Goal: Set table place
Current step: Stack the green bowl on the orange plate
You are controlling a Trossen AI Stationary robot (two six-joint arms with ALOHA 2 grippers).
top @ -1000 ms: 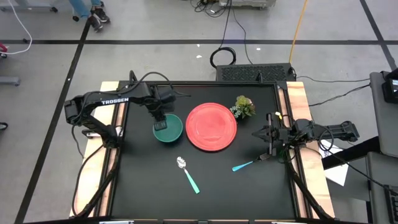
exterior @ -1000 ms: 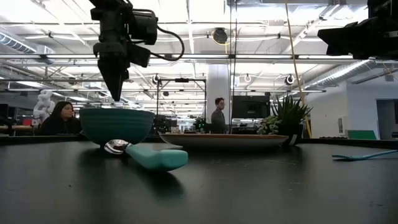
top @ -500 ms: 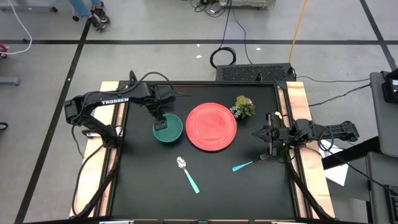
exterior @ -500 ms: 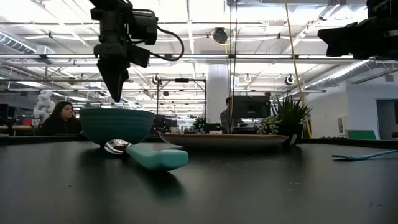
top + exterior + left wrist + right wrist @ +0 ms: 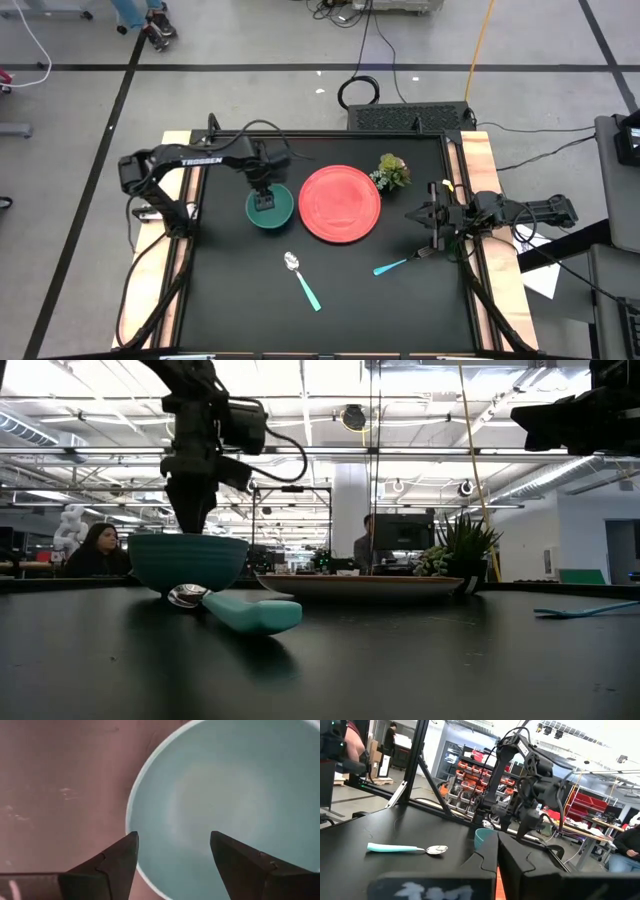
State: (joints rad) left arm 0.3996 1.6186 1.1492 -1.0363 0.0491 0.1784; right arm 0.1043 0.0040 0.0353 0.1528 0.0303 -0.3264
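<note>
Directly below my left gripper (image 5: 263,199), jaws spread and empty, sits the teal bowl (image 5: 271,207); the place (image 5: 340,203) lies just beside it, farther from this arm.

Teal bowl (image 5: 225,795) cut off by left wrist frame; red plate (image 5: 360,584) top in full view from above
</note>
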